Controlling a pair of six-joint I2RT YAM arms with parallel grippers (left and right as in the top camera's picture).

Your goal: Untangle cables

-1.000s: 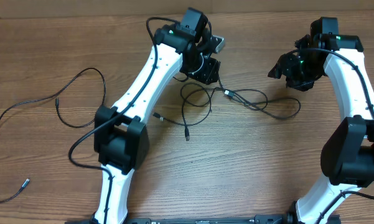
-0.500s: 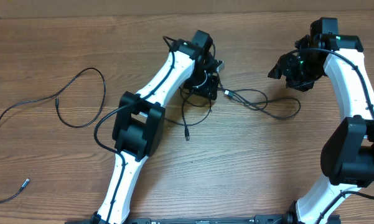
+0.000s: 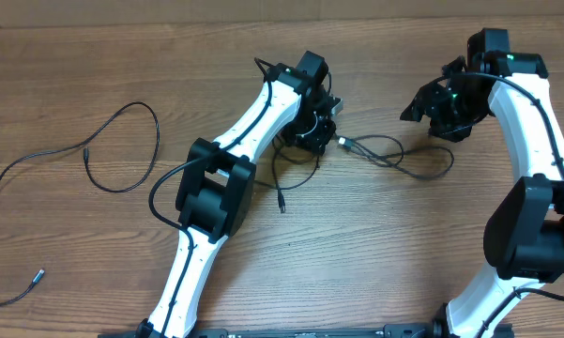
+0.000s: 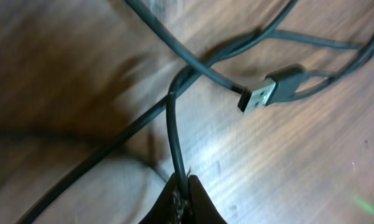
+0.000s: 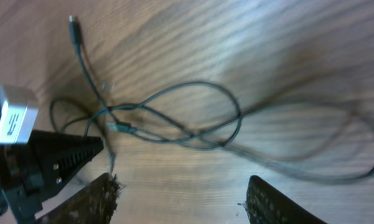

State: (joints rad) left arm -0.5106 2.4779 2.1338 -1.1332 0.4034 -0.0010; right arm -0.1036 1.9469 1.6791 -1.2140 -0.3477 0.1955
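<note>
Wooden table (image 3: 375,244) filled overhead view: brown boards, grain ran roughly 9 to 3 o'clock. Far edge lay at 12 o'clock, paler tan strip (image 3: 169,7) beyond it. Black bar (image 3: 310,332) sat along 6 o'clock frame edge. Wrist views showed same grain close up, partly blurred, with bright glare patch.

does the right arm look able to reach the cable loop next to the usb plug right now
Probably yes. The right hand hangs open close to that loop, with nothing between them. The left hand is shut on a strand further off, out of the way.
</note>
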